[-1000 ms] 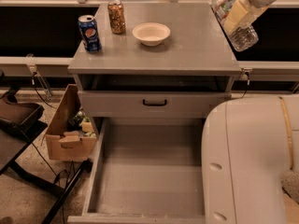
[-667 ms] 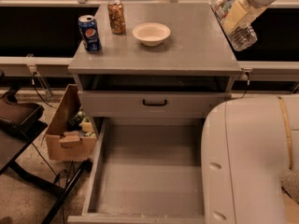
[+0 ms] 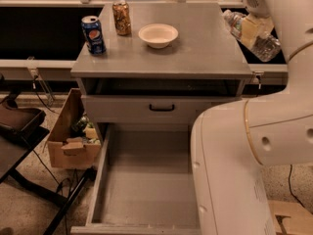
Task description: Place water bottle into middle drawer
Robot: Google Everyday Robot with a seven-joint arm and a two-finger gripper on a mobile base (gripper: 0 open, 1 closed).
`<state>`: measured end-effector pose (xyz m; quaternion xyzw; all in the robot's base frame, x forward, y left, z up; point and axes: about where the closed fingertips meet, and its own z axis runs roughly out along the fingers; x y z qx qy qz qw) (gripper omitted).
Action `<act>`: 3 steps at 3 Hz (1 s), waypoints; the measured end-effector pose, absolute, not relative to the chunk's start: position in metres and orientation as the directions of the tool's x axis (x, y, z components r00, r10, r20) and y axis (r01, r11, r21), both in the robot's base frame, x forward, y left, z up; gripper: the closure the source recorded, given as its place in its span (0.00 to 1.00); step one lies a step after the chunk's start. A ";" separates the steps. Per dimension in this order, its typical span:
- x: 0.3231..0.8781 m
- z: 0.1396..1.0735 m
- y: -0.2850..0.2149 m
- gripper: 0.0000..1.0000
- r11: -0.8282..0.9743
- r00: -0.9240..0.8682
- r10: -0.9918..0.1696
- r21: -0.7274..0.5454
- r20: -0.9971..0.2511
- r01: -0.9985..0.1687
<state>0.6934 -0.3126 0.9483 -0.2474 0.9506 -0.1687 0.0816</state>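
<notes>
The gripper (image 3: 252,27) hangs at the upper right, just off the cabinet top's (image 3: 205,48) right edge, its fingers clamped on the tilted water bottle (image 3: 264,45). Below, the middle drawer (image 3: 146,190) stands pulled out. A Pepsi can (image 3: 93,34), gold-brown can (image 3: 122,17) and white bowl (image 3: 158,35) sit on the top

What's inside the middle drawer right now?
Only bare grey floor shows in the middle drawer. Its right part is hidden behind the robot arm. The water bottle is not in it: the gripper holds it up by the cabinet top's right edge.
</notes>
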 end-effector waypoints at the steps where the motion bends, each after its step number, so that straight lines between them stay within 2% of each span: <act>1: 0.688 0.942 -0.357 1.00 0.748 -0.878 -0.475 -0.498 0.060 -0.439; 2: 0.659 0.918 -0.423 1.00 0.696 -0.904 -0.393 -0.588 0.170 -0.413; 3: 0.622 0.910 -0.458 1.00 0.668 -0.911 -0.358 -0.625 0.206 -0.404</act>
